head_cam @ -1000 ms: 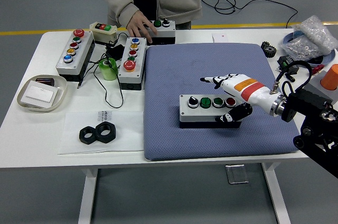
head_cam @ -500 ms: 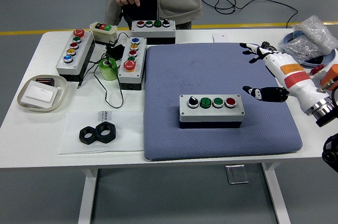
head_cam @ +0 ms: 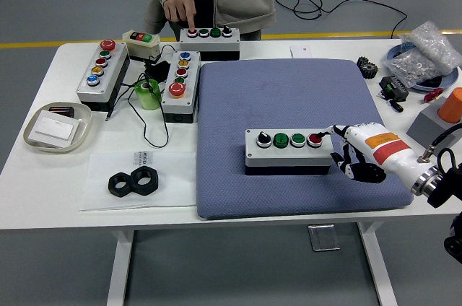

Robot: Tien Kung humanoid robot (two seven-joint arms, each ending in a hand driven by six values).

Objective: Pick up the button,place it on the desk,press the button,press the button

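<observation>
A grey button box (head_cam: 289, 151) with a black knob, two green buttons and a red button (head_cam: 315, 139) lies on the blue mat (head_cam: 289, 93). My right hand (head_cam: 355, 153) sits low at the box's right end. Its index finger (head_cam: 330, 133) is stretched out with the tip at the red button, and the other fingers are curled and hold nothing. At the far edge a person's hand (head_cam: 177, 4) points down with one finger on the red button of another grey button box (head_cam: 211, 40). My left arm is out of view.
Two more button boxes (head_cam: 103, 69) (head_cam: 180, 84) and a green tape roll (head_cam: 148, 94) stand at the left, with a tray (head_cam: 32, 136) and black nuts (head_cam: 134, 182) nearer me. A plastic bag (head_cam: 426, 53), small parts and an orange object (head_cam: 452, 104) crowd the right edge.
My right hand pulled back to the right and up, then came down to the box's right end with the index finger at the red button. The person's hand lifted, then pressed the far box.
</observation>
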